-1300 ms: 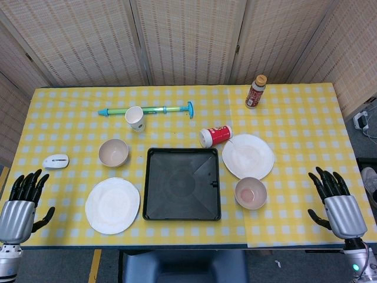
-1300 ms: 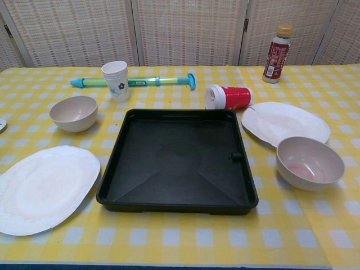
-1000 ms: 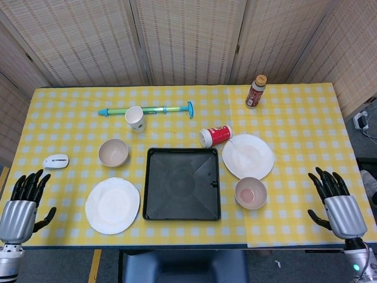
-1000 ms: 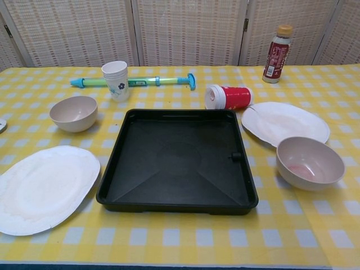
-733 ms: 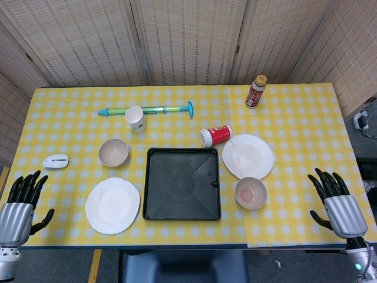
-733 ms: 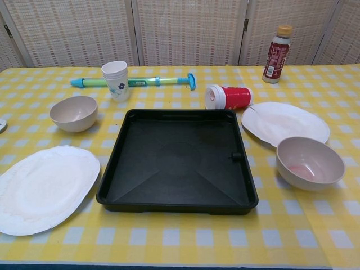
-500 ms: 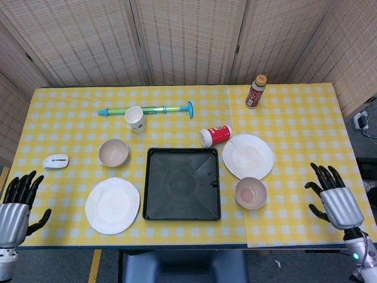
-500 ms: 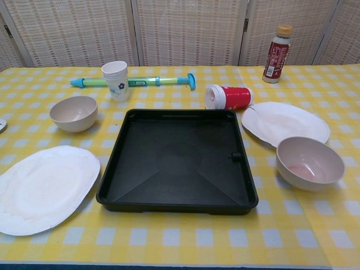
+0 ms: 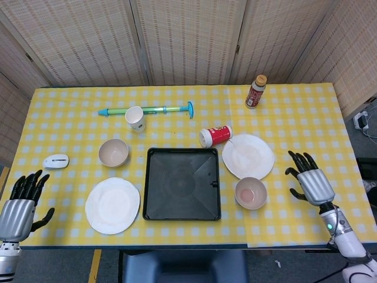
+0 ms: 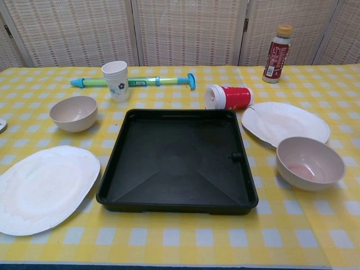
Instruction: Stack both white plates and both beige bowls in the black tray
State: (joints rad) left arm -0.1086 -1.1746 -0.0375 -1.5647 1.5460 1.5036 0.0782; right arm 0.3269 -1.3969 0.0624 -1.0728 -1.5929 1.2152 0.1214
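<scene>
The black tray (image 9: 154, 200) (image 10: 112, 185) lies empty at the table's front middle. One white plate (image 9: 112, 205) (image 10: 42, 188) lies left of it, the other white plate (image 9: 248, 155) (image 10: 285, 122) to its right rear. A beige bowl (image 9: 113, 152) (image 10: 73, 112) stands behind the left plate. The second beige bowl (image 9: 251, 193) (image 10: 310, 163) stands in front of the right plate. My left hand (image 9: 19, 206) hovers open at the front left corner. My right hand (image 9: 310, 179) hovers open, right of the second bowl. Neither hand shows in the chest view.
A red cup (image 9: 215, 136) (image 10: 228, 97) lies on its side behind the tray. A paper cup (image 9: 135, 118) (image 10: 116, 80) and a teal pump (image 9: 168, 109) (image 10: 163, 81) lie further back. A brown bottle (image 9: 255, 91) (image 10: 277, 53) stands far right, a white mouse (image 9: 56, 161) at the left.
My right hand has moved down and left towards the right bowl. My left hand has shifted only slightly. Plates, bowls and tray have not moved.
</scene>
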